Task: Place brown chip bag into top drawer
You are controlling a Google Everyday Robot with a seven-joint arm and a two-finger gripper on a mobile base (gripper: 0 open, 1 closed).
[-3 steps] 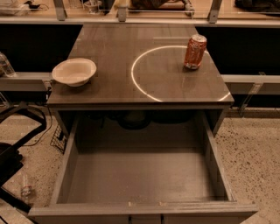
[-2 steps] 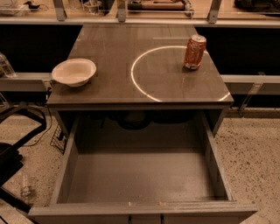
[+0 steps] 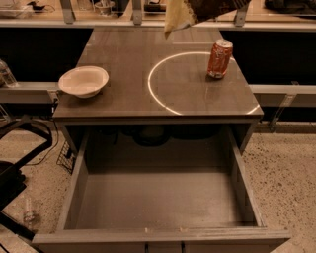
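Camera view — brown chip bag (image 3: 195, 11) has appeared up top — gripper off-frame.

the brown chip bag (image 3: 200, 9) has come into view at the top edge — over the table (image 3: 123, 54); gripper unseen

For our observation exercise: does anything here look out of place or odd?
The brown chip bag hangs in mid-air at the picture's top edge, above the table; the gripper is out of view. The top drawer stands open. The bowl and soda can sit upright.
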